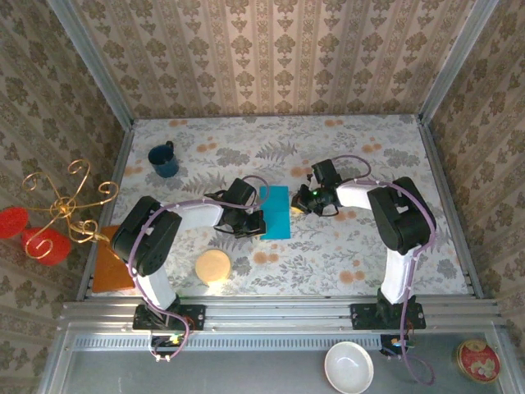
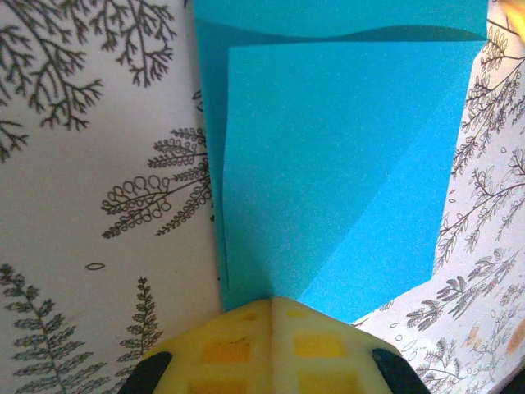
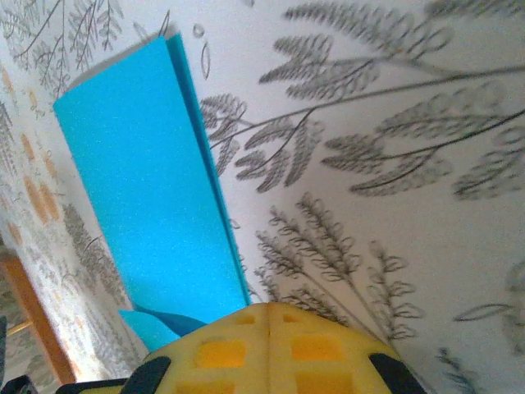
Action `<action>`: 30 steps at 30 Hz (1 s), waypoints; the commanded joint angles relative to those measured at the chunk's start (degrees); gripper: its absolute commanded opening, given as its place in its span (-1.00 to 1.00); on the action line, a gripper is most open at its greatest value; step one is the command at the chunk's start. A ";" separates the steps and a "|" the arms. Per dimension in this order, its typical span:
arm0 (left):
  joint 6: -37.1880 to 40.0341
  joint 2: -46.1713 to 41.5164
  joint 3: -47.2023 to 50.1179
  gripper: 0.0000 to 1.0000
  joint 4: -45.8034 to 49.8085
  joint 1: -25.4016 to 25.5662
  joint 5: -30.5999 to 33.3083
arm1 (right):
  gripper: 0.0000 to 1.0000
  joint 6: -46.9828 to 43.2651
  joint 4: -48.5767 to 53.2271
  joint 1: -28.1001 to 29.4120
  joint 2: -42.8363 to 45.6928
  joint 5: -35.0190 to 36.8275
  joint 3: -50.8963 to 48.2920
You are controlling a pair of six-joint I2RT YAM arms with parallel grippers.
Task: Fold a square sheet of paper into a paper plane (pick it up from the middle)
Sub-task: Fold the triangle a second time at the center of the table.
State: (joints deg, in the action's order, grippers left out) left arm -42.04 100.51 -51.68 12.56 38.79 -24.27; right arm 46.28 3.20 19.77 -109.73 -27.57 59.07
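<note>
Two items lie by the near-left corner of the floral-patterned table (image 1: 361,246): a round tan disc (image 1: 213,265) and, against the left edge, a flat orange board (image 1: 111,263). At the table's centre lies the thin turquoise-blue square sheet of paper (image 1: 276,212) (image 2: 328,164) (image 3: 148,180), folded into a layered rectangle.

The left gripper (image 1: 256,222) (image 2: 275,308) touches the sheet's left edge with its jaws together. The right gripper (image 1: 299,203) (image 3: 269,316) meets the right edge, jaws likewise together. Whether either pinches a layer cannot be told.

Bare cloth runs from the sheet to the far edge and to the right edge. A dark blue mug (image 1: 164,160) stands near the far-left corner, well apart.
</note>
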 commanded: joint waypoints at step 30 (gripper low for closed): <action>2.93 -0.01 -3.14 -1.00 0.46 0.24 -2.31 | -1.00 -0.54 1.94 9.01 -3.83 2.00 -0.01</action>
State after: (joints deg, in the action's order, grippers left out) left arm -40.91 98.83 -53.04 13.19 38.92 -25.30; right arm 46.41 1.69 29.32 -110.65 -28.32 59.11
